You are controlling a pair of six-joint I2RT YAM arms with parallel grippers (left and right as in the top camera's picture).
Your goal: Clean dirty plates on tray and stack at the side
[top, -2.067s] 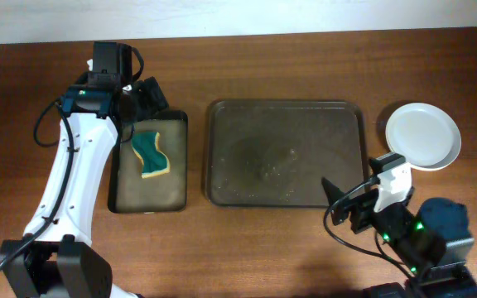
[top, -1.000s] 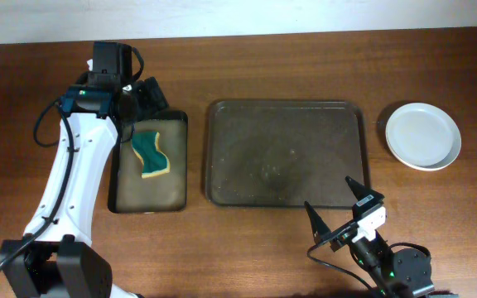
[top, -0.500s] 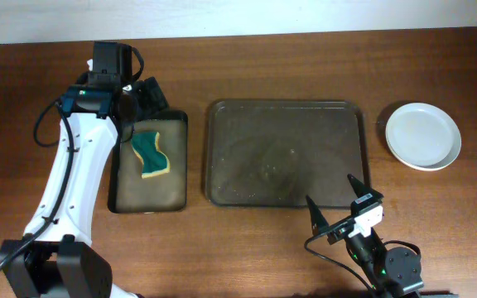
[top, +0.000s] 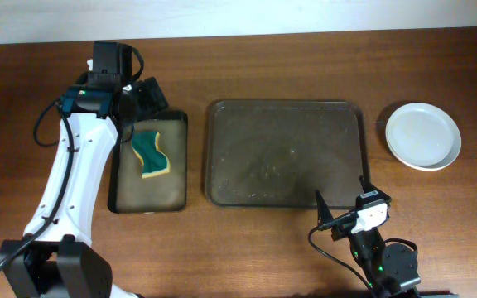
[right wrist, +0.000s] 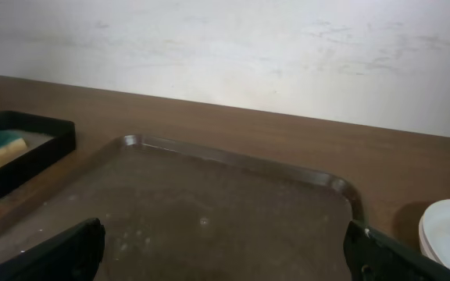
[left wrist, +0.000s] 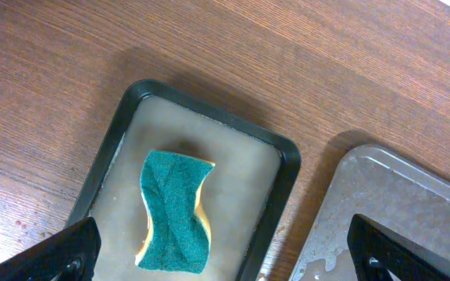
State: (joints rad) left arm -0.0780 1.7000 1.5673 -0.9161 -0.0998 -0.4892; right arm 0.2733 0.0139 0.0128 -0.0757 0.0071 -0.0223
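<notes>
Left wrist view looks straight down between the fingers of the left pincer [left wrist: 225, 254], which are spread wide and hold nothing. Below them lies the green-and-yellow sponge [left wrist: 174, 207] in a film of water in the small black tray [left wrist: 283, 168]. Just right of that tray, from overhead, the large brown-grey tray [top: 214, 149] sits on the bench [top: 247, 58]. It is wet and speckled and carries no plate at all. At its near right corner hangs the right pincer [top: 340, 189], its fingers also spread and empty, pointing across the tray toward the far wall. The plates [top: 423, 136] rest as one white stack on the bench just right of the tray's far corner. They are well apart from the right pincer, beyond it and to its right. How many are nested there I cannot tell from above. The right wrist view catches only the stack's rim at its lower right edge. With the tray bare, the work looks as good as finished. The remaining step is probably to park both arms, which calls for lifting clear, leaving the sponge in its tray and keeping away from the stack.
</notes>
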